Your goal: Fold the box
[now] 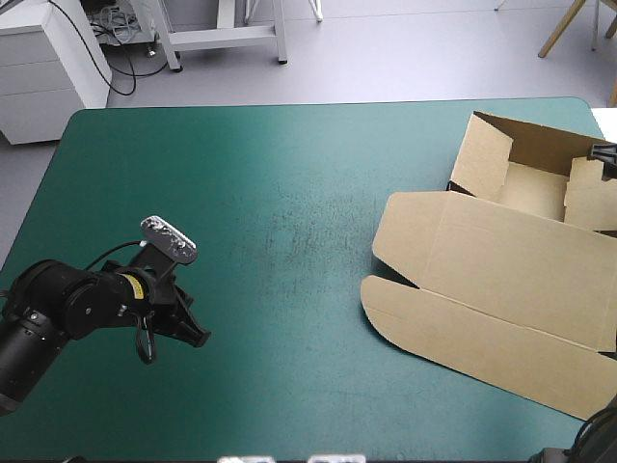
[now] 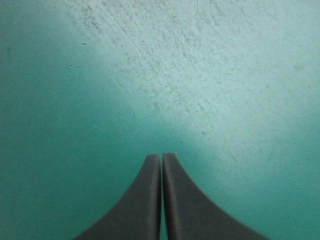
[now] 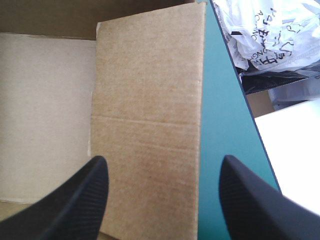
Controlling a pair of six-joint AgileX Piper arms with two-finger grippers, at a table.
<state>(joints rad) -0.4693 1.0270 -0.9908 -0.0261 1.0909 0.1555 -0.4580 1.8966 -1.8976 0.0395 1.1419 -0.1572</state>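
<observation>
Brown box (image 1: 501, 260) sits on the right side of the teal-green cover (image 1: 270, 193): tray part with raised walls toward the far right corner, lid flat and spread toward the near edge. Left gripper (image 1: 193, 333) is raised over bare cover near the near-left corner, well apart from the box. Right gripper (image 1: 604, 154) is barely in view at the tray's right wall. Left wrist view: left gripper (image 2: 161, 158) has its black fingers pressed together in one arch, only scuffed cover (image 2: 200, 75) ahead. Right wrist view: right gripper (image 3: 162, 167) has its fingers wide apart, a creased panel of the box (image 3: 150, 100) between them, a strip of cover (image 3: 220, 125) beside that panel. Contact with the panel: can't tell.
</observation>
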